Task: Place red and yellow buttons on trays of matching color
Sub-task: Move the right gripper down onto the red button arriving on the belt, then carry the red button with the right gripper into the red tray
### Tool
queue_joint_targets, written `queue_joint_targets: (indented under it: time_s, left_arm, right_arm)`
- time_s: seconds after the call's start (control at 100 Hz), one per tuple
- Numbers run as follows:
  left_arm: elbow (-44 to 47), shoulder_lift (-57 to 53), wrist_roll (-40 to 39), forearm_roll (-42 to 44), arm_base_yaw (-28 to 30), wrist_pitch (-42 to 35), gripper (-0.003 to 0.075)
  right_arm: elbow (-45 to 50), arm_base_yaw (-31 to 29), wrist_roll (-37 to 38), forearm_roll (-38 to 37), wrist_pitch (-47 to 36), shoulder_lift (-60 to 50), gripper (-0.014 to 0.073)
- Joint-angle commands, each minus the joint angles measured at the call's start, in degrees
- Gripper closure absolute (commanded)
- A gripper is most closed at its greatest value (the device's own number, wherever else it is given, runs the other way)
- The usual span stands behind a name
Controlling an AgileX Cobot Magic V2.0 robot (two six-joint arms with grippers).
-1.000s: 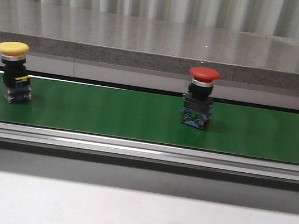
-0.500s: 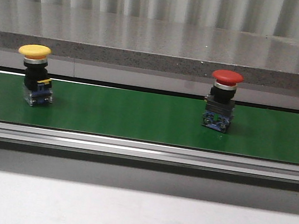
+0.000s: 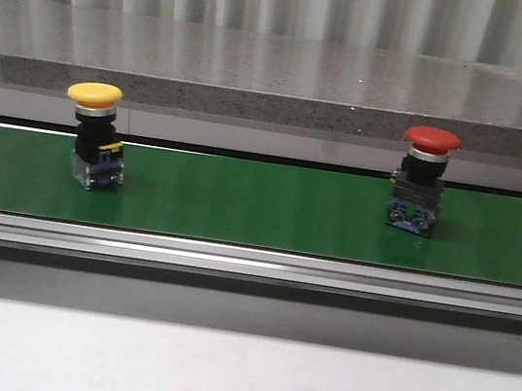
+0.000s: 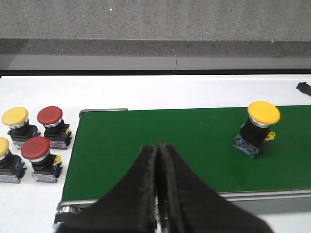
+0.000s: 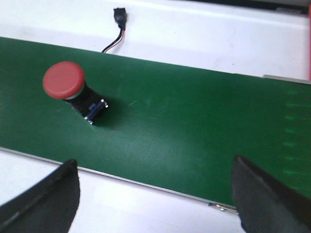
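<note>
**Two buttons standing on the green belt, both grippers empty**

A yellow button stands upright on the green belt, toward the left end as seen from the front. A red button stands upright on the same belt, well apart from it, toward the right end. Behind the belt runs a grey stone ledge.

The left gripper hangs over the near edge of the belt with its fingers pressed together and nothing between them; the yellow button sits off to one side of it, not touching. Beside the end of the belt, on the white table, rests a cluster of spare buttons, two red and two yellow, packed close together.

The right gripper is spread wide over the belt, empty, with the red button near one finger but clear of it. A small black cable end lies on the table beyond the belt.
</note>
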Motion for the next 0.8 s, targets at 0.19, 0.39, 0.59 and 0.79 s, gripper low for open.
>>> queue_joint_targets:
  time_s: [0.19,0.39,0.59,0.79]
  left_arm:
    - [-1.52,0.44,-0.03,0.24,-0.42,-4.35,0.074]
    - [-1.52,0.44,-0.03,0.24,-0.42,-4.35,0.074]
    - [-1.52,0.44,-0.03,0.24,-0.42,-4.35,0.074]
    - [-1.52,0.44,-0.03,0.24,-0.42,-4.35,0.074]
  right_arm:
    - [-5.63,7.0,-2.63,2.43,-4.01,12.83,-0.0031]
    - [-8.11,9.9,-2.63,2.43,-7.8,20.32,-0.0031]
    - [-12.61,10.19,-2.63,2.38,-8.61,26.03,-0.0029]
    - [-14.65,10.12,-2.63,2.38,-8.23,28.48,0.0221]
